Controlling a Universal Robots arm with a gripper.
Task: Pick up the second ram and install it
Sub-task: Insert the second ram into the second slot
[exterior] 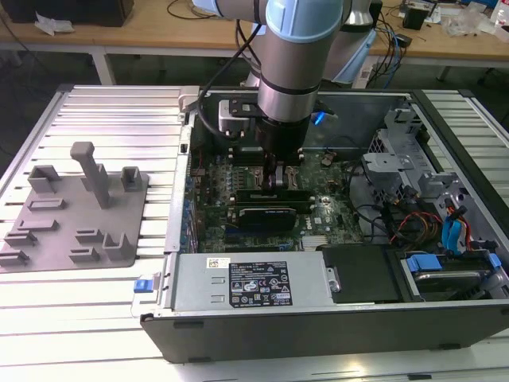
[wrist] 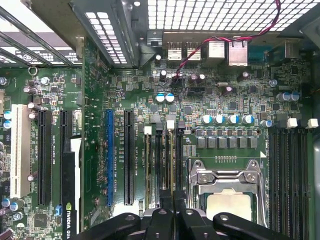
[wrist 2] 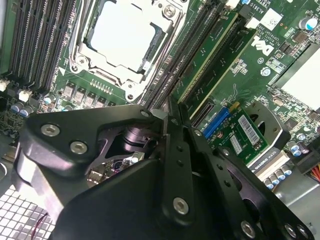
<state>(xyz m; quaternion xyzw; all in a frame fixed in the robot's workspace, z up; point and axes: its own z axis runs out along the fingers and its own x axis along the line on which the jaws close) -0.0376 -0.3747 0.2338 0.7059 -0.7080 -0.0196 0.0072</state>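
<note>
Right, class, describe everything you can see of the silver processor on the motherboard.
The processor is a square, flat plate with a bare, matt silver metal top. It lies flat in its socket on the green motherboard, ringed by a shiny metal frame with screws at its corners that overlaps its edges. Black memory slots run along two opposite sides, apart from it. Nothing rests on top.

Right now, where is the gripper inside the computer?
In the exterior view the gripper is down inside the open computer case, next to the black card. In the second wrist view it hangs over the memory slots beside the processor.
</note>
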